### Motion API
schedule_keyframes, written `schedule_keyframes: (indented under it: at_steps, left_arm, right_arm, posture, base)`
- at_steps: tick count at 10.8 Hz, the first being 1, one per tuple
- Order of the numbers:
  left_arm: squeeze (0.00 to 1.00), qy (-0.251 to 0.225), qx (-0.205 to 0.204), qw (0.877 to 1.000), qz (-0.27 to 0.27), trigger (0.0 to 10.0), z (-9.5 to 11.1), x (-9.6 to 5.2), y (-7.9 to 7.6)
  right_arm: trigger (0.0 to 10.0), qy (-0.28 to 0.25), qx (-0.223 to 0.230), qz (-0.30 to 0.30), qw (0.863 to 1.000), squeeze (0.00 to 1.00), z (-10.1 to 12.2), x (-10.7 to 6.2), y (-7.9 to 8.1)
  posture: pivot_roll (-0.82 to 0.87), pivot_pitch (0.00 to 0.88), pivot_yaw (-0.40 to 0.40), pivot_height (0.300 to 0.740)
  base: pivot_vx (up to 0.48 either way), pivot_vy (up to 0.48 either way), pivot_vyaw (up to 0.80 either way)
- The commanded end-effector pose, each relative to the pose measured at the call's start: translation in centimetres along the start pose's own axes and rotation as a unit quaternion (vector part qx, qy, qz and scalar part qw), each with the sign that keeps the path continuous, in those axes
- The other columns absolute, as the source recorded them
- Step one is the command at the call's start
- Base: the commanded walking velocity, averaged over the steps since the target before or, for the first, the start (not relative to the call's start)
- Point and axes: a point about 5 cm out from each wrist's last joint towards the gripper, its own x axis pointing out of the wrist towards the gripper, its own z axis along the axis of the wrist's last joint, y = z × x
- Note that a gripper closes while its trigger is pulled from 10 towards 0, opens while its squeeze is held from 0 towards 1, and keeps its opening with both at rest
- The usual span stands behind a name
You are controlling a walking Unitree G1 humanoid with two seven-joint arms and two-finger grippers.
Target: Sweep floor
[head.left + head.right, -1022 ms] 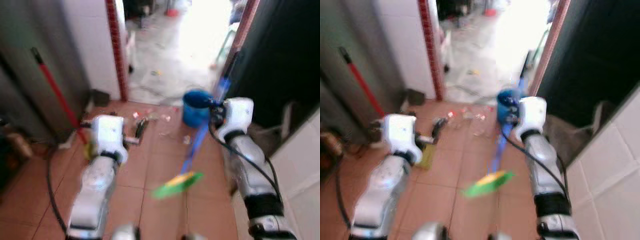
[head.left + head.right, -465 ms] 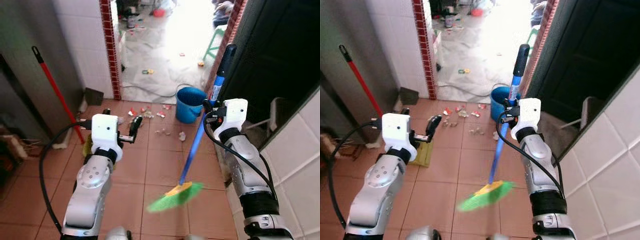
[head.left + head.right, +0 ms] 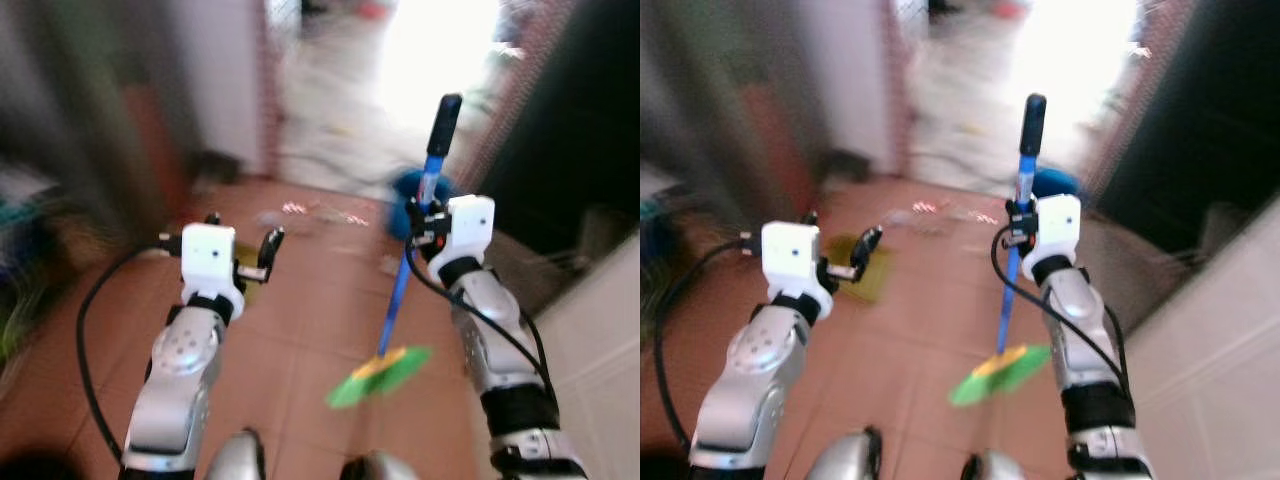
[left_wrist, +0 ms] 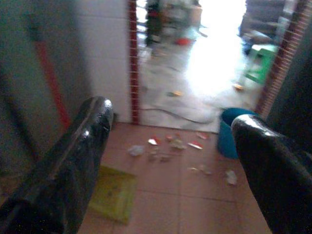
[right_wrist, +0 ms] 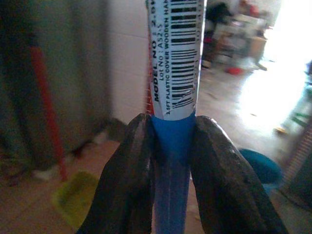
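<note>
Broom [image 3: 405, 290] upright and a touch tilted, blue handle pinched high up between the two black fingers [image 5: 131, 180] of the right gripper [image 5: 168, 165], just below the white barcode label. Green bristle head [image 3: 378, 375] down at the terracotta tile floor [image 3: 300, 330], whether touching or just above not clear through the blur. Black handle tip up above the gripper.

Left of the broom, left gripper [image 4: 175, 161] held out level, fingers spread wide, nothing between them. Beyond those fingers, a scatter of small litter [image 4: 168, 146] across the tiles, well ahead of the broom head. Yellow-green dustpan [image 4: 114, 192] flat on the floor, further left of the broom and nearer than the litter. Blue bucket [image 4: 234, 131] standing just behind the broom handle, close to the dark door edge on the right.

Open tile all around the bristle head: bare floor running from the broom forward to the litter. Tight on the right, though, with white tiled wall [image 3: 1200, 340] and the dark door hard by the right arm. Ahead of the broom, a brick-edged doorway [image 4: 132, 58] opening onto a bright grey floor. Far left of the broom, a red pole [image 4: 48, 83] leaning against a grey fridge or cabinet. Head views smeared with motion blur.
</note>
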Motion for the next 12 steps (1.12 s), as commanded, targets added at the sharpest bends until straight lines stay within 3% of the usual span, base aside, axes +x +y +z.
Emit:
schedule_keyframes:
  at_steps: [1,7,8,9,10,11,12]
  left_arm:
    - [0.00,0.000,0.004,1.000,-0.001,10.0,0.0,-0.1,0.0]
    - [0.00,0.005,0.008,1.000,-0.017,10.0,-0.4,0.3,-0.1]
    - [0.00,0.017,0.006,0.999,-0.051,10.0,-0.7,0.4,-0.4]
    - [0.00,0.050,-0.008,0.989,-0.137,10.0,-1.4,0.6,-1.4]
    - [0.00,0.067,-0.006,0.977,-0.201,10.0,-1.7,0.5,-2.1]
    - [0.00,0.076,-0.007,0.956,-0.283,10.0,-1.8,0.4,-3.2]
    - [0.00,0.079,-0.006,0.946,-0.314,10.0,-1.7,0.6,-3.7]
  right_arm:
    - [0.0,-0.031,-0.001,0.004,1.000,0.00,1.2,0.3,0.2]
    - [0.0,-0.031,0.014,0.010,0.999,0.00,1.1,0.4,0.7]
    - [0.0,-0.034,0.023,0.031,0.999,0.00,1.2,0.5,1.0]
    - [0.0,-0.045,0.030,0.092,0.994,0.00,1.8,0.9,2.0]
    - [0.0,-0.047,0.041,0.121,0.991,0.00,2.3,1.2,2.5]
    - [0.0,-0.063,0.048,0.168,0.983,0.00,3.3,1.8,3.3]
    - [0.0,-0.070,0.051,0.197,0.977,0.00,3.9,2.1,3.9]
  posture:
    - [0.07,0.000,-0.055,0.740]
    - [0.06,0.000,-0.048,0.740]
    - [0.06,0.000,-0.039,0.740]
    - [0.06,0.000,-0.038,0.740]
    - [0.06,0.000,-0.040,0.740]
    - [0.06,0.000,-0.043,0.740]
    - [0.06,0.000,-0.041,0.740]
  base:
    - [0.000,0.000,0.80]
    - [0.000,0.000,0.00]
    - [0.000,0.000,0.00]
    - [0.000,0.000,0.00]
    - [0.000,0.000,0.00]
    - [0.000,0.000,0.00]
    - [0.000,0.000,0.00]
